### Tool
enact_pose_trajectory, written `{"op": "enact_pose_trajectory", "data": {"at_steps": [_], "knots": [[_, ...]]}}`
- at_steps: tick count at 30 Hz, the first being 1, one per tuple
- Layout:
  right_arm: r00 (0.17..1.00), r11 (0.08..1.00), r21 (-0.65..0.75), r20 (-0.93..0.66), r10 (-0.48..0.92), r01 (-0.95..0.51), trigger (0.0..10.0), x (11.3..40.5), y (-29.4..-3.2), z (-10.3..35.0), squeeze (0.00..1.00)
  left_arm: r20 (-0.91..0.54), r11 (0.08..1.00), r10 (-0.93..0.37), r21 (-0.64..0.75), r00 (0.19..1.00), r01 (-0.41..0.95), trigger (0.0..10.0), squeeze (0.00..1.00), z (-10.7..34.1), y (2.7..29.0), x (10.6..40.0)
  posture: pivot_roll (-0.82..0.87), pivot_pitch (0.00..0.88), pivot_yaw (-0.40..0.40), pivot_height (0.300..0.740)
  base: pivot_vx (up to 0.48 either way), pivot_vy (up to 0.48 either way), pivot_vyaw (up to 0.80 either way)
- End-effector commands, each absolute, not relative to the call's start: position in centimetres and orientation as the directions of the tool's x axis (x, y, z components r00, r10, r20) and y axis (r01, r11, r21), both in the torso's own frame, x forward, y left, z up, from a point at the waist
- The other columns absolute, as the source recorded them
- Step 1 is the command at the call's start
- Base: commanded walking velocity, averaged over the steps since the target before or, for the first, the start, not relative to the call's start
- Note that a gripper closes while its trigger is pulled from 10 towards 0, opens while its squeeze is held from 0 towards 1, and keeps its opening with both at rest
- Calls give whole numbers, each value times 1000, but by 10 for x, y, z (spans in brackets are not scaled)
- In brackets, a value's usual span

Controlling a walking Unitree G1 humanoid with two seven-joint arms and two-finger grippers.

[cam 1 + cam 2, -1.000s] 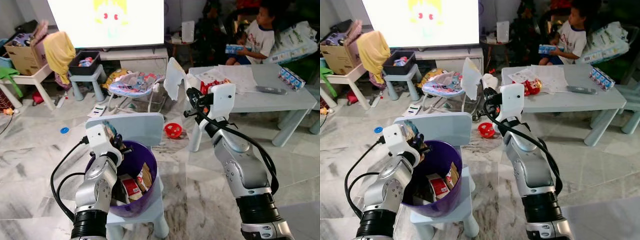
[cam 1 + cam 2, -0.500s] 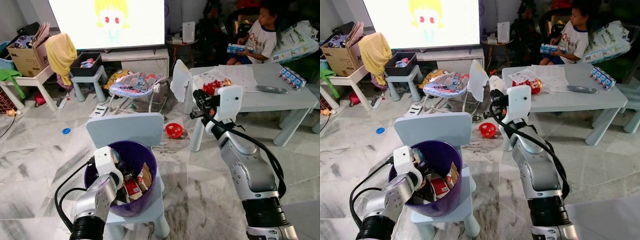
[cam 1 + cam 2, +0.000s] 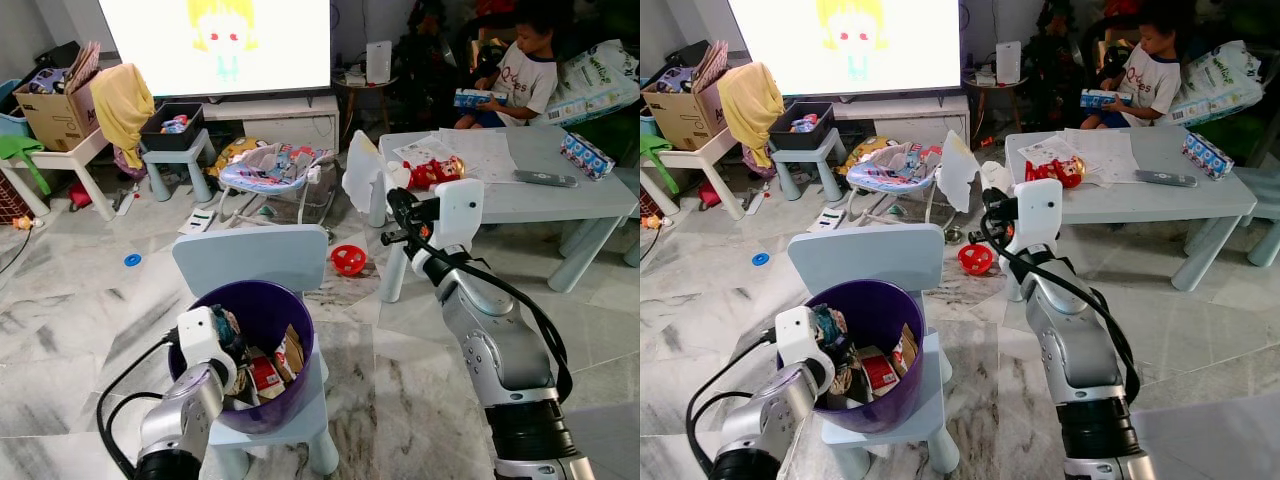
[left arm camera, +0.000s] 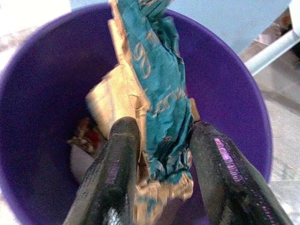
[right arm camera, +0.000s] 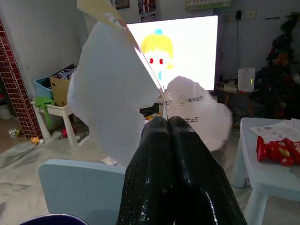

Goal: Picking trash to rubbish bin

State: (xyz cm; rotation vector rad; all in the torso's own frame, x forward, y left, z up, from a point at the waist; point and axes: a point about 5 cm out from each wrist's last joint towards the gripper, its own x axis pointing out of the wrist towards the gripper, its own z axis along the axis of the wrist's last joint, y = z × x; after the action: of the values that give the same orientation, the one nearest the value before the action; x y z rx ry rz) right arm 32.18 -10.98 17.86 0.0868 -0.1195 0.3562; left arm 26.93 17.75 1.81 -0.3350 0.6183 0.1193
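Wrapper (image 4: 161, 103), crumpled teal-gold, pinched by left gripper (image 4: 161, 197) over purple bin (image 3: 290, 310); right gripper (image 5: 169, 129) clamps one white paper scrap (image 5: 115, 108).

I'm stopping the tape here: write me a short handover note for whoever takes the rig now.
Left gripper: shut on a teal wrapper, inside the purple bin; not yet dropped.
Right gripper: shut on white paper, held up between chair and table, off to the bin's right.
Done: bin holds other trash.
Still to do: release the wrapper, bring the paper over the bin, drop it.
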Motion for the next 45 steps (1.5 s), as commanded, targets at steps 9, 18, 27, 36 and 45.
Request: {"op": "enact_pose_trajectory", "data": {"at_steps": [9, 18, 27, 36, 45], "knots": [[935, 935, 71, 109, 338, -346, 0, 324, -111, 172, 0, -579, 944, 67, -226, 812, -239, 10000, 1000, 22, 191, 268, 50, 0, 23, 740, 0, 0, 0], [933, 933, 72, 99, 345, -352, 0, 324, -110, 166, 0, -461, 977, 59, -155, 885, -146, 10000, 0, 57, 188, 274, 61, 0, 21, 740, 0, 0, 161], [932, 930, 78, 69, 355, -360, 0, 327, -104, 152, 0, -371, 986, 70, -114, 926, -121, 10000, 0, 78, 183, 276, 83, 0, 22, 740, 0, 0, 800], [930, 927, 76, 27, 366, -367, 0, 328, -100, 134, 0, -344, 985, 52, -135, 938, -104, 10000, 0, 89, 179, 281, 91, 0, 27, 740, 0, 0, 800], [923, 921, 74, -7, 384, -382, 0, 329, -92, 122, 0, -338, 987, 33, -134, 941, -83, 10000, 0, 91, 177, 282, 95, 0, 29, 740, 0, 0, 703]]}}
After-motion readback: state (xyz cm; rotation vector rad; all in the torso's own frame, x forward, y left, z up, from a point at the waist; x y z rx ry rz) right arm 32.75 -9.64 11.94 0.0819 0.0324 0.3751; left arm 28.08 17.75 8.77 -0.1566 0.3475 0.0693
